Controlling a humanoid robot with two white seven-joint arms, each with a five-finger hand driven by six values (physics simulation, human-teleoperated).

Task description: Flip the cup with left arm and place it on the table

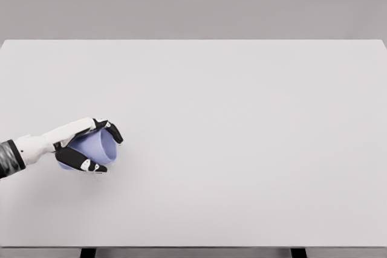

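A pale lavender cup [97, 147] is held just above or on the white table [242, 119] at the lower left, tilted with its open mouth facing right and slightly toward me. My left hand [101, 149] comes in from the left edge and is shut on the cup, black fingertips wrapped over its top rim and under its lower side. Part of the cup's wall is hidden behind the palm. The right arm does not show.
The table's front edge runs along the bottom of the view, its far edge near the top, against a plain grey backdrop.
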